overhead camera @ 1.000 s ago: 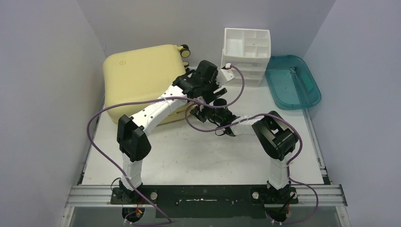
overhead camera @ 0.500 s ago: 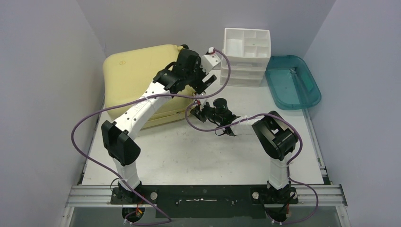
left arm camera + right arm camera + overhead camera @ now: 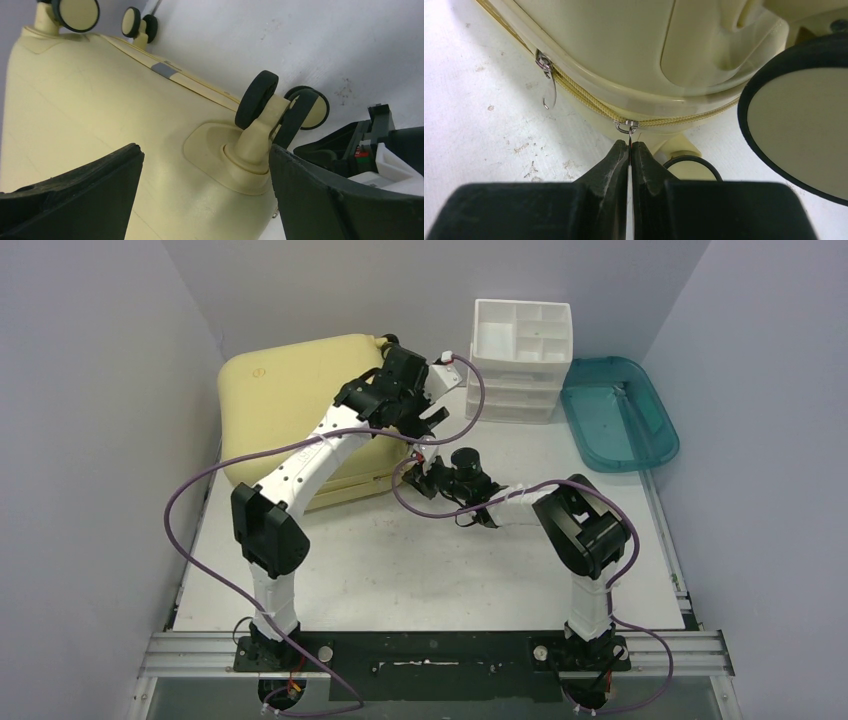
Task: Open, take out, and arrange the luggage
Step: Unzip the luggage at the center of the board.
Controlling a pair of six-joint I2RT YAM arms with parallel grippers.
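**Pinching the zip, lid not yet up**

Far left on the table lies the luggage (image 3: 300, 400), flat and zipped shut, with its wheels pointing right toward the white drawer organizer (image 3: 520, 345). The left gripper (image 3: 202, 155) hangs over the wheel-end corner with its jaws spread wide, gripping nothing. A caster wheel (image 3: 256, 100) sits just ahead of it.

Lower down at the near-right corner, the right gripper (image 3: 630, 147) is clamped tight on a thin metal zipper pull (image 3: 628, 127). A second pull (image 3: 549, 92) dangles free to its left.

That shell looks stiff, smooth and slippery, and too broad for these fingers. The tab, the wheel stems and later the lid's rim are my picks for holds. The tab is small and could slip out if it is pulled off the line of the zip.
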